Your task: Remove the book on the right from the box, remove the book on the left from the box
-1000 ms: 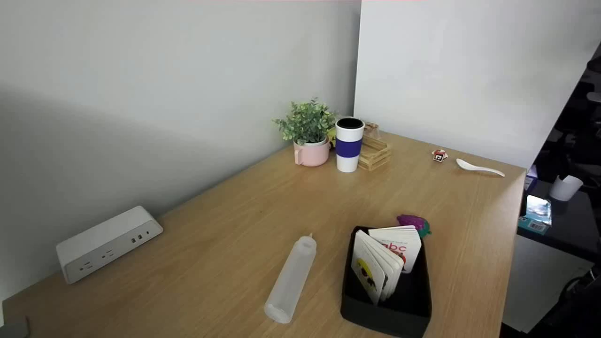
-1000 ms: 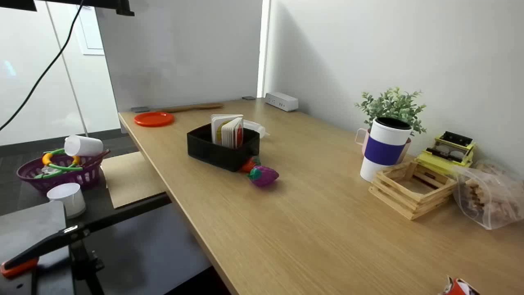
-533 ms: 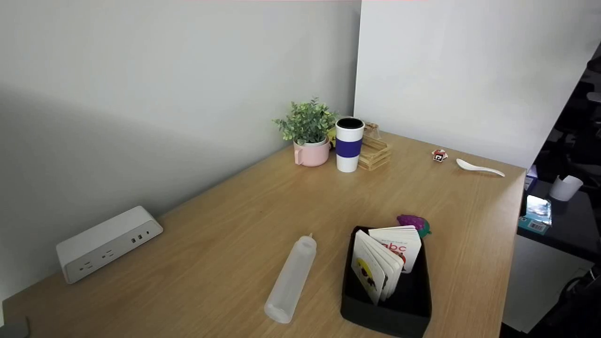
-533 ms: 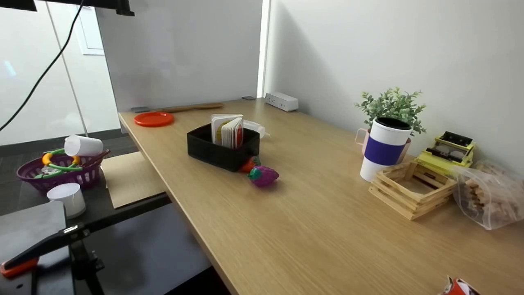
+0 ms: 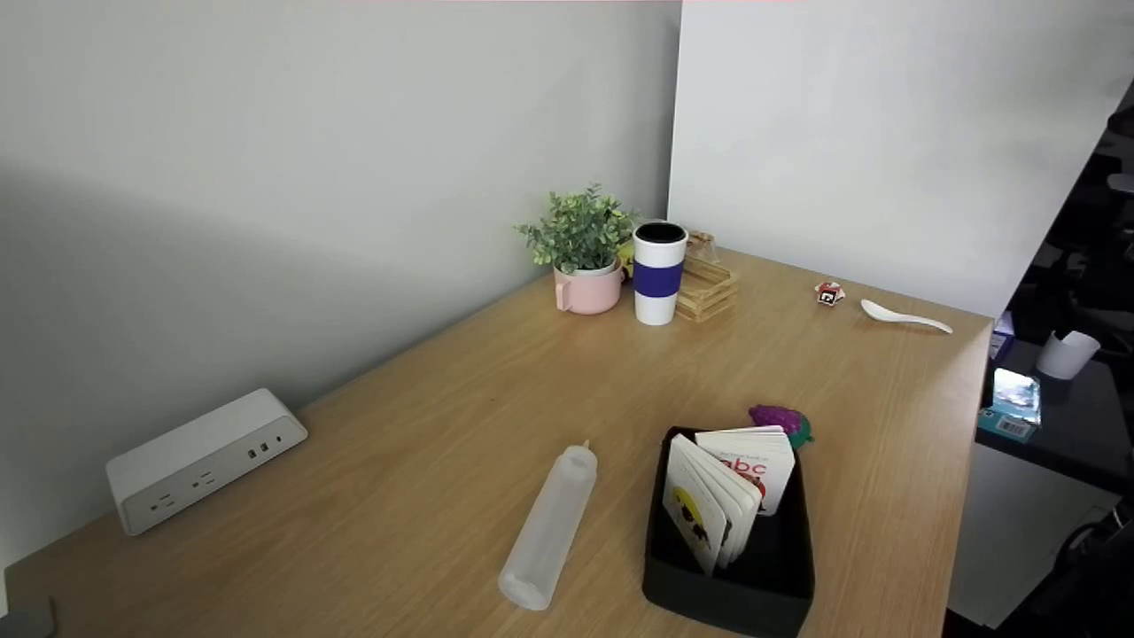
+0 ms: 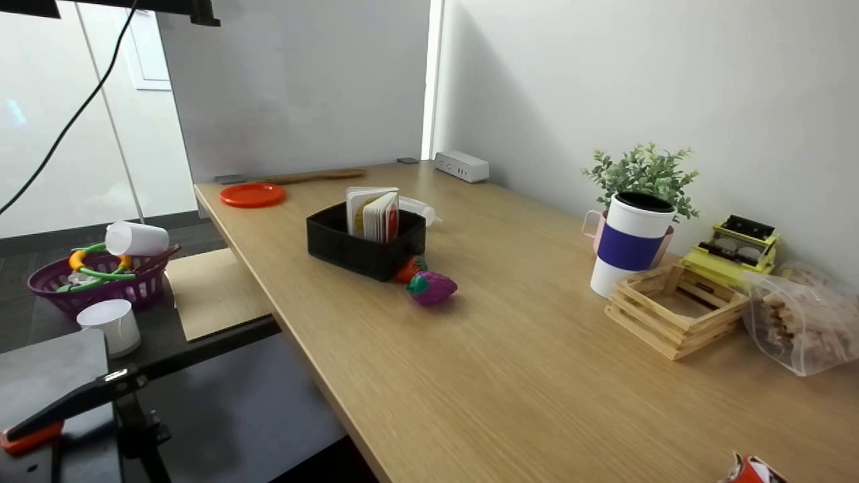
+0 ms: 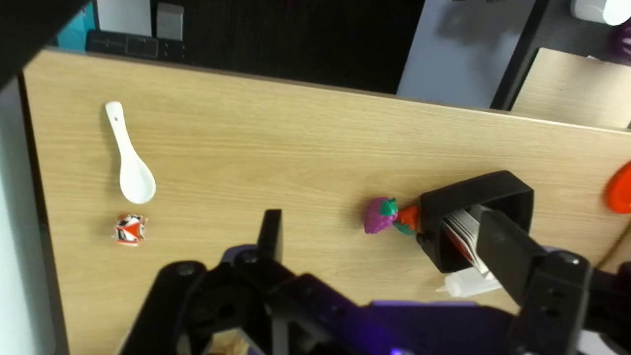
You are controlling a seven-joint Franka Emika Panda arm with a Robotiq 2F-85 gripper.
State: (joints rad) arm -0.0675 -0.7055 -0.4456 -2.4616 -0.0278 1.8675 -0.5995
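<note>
In the wrist view, the books (image 7: 464,230) are partly hidden by the tool (image 7: 378,227); the red plate (image 7: 621,190) is cropped.

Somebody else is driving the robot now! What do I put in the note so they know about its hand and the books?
The hand is open and holds nothing.
The abc book and the book with yellow on its cover are both in the black box.
Done: neither book is out yet.
To do: take out the right book, then the left one. Check whose right is meant.
</note>
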